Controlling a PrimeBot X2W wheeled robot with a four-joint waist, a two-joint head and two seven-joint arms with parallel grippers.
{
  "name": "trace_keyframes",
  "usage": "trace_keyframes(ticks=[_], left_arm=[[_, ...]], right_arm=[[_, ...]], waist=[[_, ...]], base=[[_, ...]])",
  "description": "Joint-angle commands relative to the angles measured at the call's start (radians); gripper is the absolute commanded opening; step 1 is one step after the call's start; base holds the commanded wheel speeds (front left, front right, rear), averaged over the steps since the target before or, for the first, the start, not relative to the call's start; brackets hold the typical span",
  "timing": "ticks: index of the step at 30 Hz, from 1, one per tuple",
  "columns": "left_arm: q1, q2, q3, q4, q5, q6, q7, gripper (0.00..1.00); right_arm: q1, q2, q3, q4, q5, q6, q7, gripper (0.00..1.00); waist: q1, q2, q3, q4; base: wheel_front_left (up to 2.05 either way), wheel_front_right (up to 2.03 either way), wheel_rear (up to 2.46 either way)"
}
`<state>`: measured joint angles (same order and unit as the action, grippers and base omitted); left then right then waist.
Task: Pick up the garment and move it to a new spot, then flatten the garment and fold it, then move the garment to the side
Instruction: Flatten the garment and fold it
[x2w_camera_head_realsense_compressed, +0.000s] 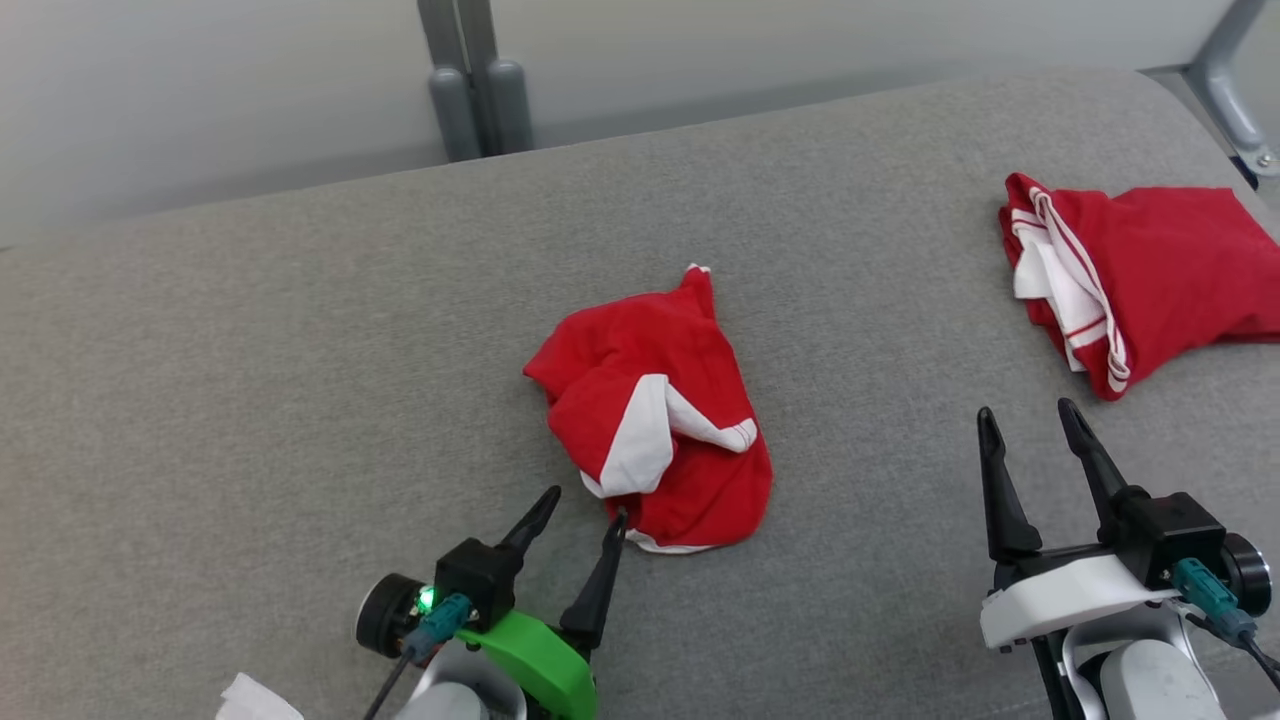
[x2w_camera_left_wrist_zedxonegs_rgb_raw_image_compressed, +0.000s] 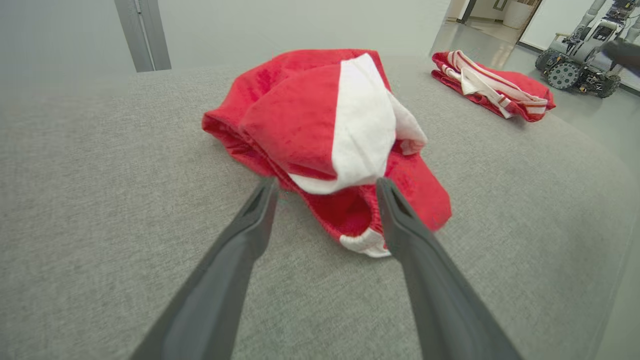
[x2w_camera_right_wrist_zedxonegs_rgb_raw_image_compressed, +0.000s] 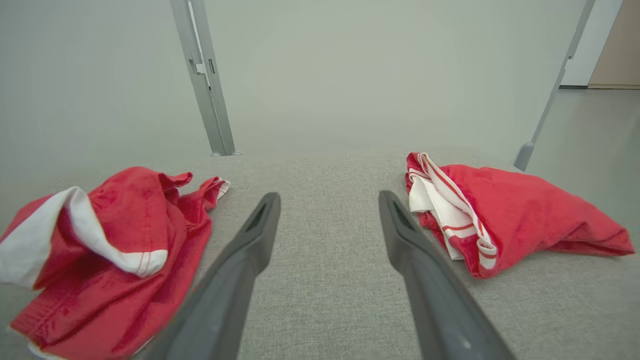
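left fingers (x2w_camera_head_realsense_compressed: 598, 585) open, garment (x2w_camera_head_realsense_compressed: 660, 400) hem between tips, bulk straight ahead; right fingers (x2w_camera_head_realsense_compressed: 1000, 500) open, well apart.

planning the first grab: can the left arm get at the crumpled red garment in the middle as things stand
Likely yes. The left gripper is open at the near edge of the crumpled garment, one fingertip by its hem, with nothing between them on the grey surface.
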<state>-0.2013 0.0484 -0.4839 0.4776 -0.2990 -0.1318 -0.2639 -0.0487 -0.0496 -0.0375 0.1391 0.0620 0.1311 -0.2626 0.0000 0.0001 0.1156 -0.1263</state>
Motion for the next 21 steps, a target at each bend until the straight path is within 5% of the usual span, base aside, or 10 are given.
trace_keyframes(ticks=[1,10,11,12,14,21], left_arm=[[-0.037,0.007,0.011,0.017,0.005,0.004,0.0,1.0],[-0.106,0.005,0.019,0.12,-0.019,0.003,0.0,1.0],[-0.11,0.003,-0.003,0.122,-0.028,0.003,0.0,0.93],[-0.117,0.003,-0.023,0.118,-0.047,0.002,0.0,0.46],[-0.119,0.009,-0.043,0.104,-0.074,0.002,0.0,0.0],[-0.078,0.053,-0.03,-0.096,-0.173,0.002,0.0,0.0]], right_arm=[[-0.013,-0.002,-0.003,0.001,0.007,-0.001,-0.002,1.0],[-0.014,-0.002,-0.016,0.005,0.023,-0.001,-0.002,1.0],[-0.013,-0.002,-0.017,0.006,0.025,-0.001,-0.002,1.0],[-0.011,-0.002,-0.018,0.006,0.026,-0.001,-0.002,1.0],[-0.009,-0.001,-0.013,0.01,0.028,-0.001,-0.002,1.0],[0.016,-0.002,-0.019,0.011,0.032,-0.001,-0.002,1.0]], waist=[[0.0,-0.0001,0.049,-0.062],[0.0,-0.0001,0.065,-0.114],[0.0,-0.0001,0.064,-0.115],[0.0,-0.0001,0.062,-0.116],[0.0,-0.0001,0.053,-0.118],[0.0,-0.0001,0.027,-0.101]], base=[[0.0,0.0,0.0],[0.0,0.0,0.0],[0.0,0.0,0.0],[0.0,0.0,0.0],[0.0,0.0,0.0],[0.0,0.0,0.0]])
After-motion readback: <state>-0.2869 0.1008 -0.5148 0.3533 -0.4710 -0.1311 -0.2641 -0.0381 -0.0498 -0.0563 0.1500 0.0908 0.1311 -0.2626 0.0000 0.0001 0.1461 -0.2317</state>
